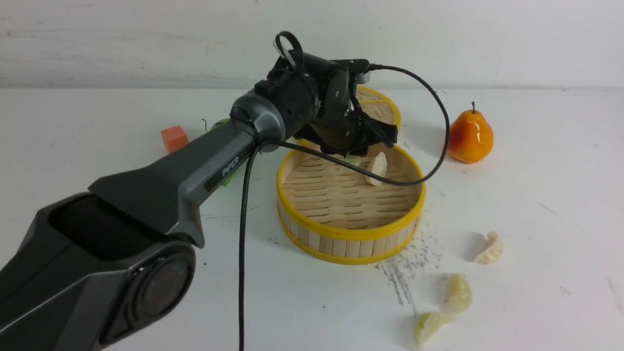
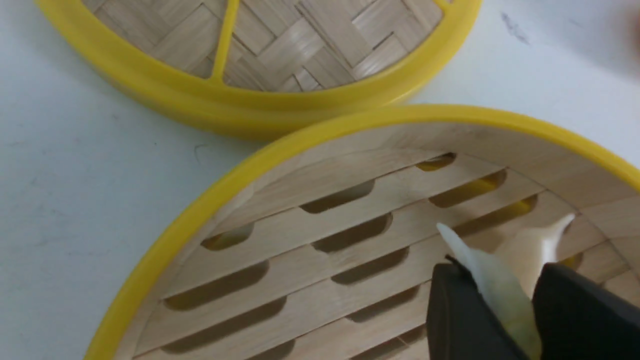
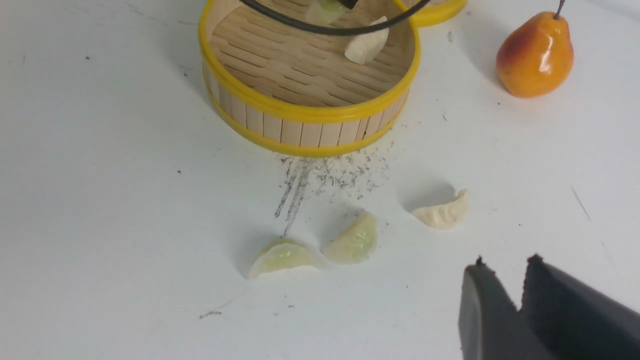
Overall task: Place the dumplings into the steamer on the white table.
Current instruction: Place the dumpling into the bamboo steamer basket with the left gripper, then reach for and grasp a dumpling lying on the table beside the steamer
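On the scuffed white table [image 1: 536,195], over the slatted floor of the bamboo steamer [image 1: 351,234], a glossy, pleated pale-green dumpling [image 2: 495,287] is clamped between the fingers of the left gripper [image 2: 497,270]. The right gripper [image 3: 507,267], outside the steamer, is seen slightly parted, empty.

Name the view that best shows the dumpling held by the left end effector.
Left wrist view: the held dumpling sits close up, pinched in the left end effector over the steamer. Front view shows only a greenish sliver; right wrist view crops it.
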